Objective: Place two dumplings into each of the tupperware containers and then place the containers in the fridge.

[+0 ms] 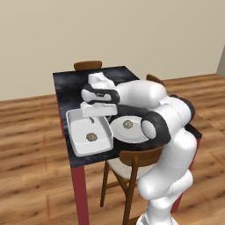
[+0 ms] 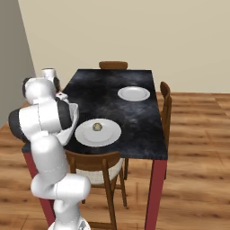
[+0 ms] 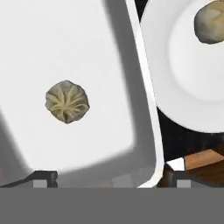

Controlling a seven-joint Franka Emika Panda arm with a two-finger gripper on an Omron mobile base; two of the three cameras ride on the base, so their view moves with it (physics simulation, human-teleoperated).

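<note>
Resting spot of one dumpling (image 1: 91,136): on the floor of the white container (image 1: 78,141), about the middle, lying loose and pleated side up in the hand view (image 3: 67,101).
Second dumpling (image 1: 127,124): on the near plate (image 1: 132,135), just right of the container; also seen in the right base view (image 2: 97,126).
Container: deep white tray on the near left part of the table (image 1: 70,88), its right rim just beside the plate's edge; whether they touch cannot be told.
Gripper (image 1: 92,119): hangs over the container's near half, pointing down, jaws spread wide with nothing between them; it touches neither the dumpling nor the tray. In the hand view the two fingertips (image 3: 43,177) stand well apart (image 3: 109,179).
Far plate (image 2: 133,93): bare, on the table well beyond the container, toward the far right.
Chairs: one (image 1: 134,162) tucked in at the table's near edge below the plate, another (image 1: 88,65) at the far end.
</note>
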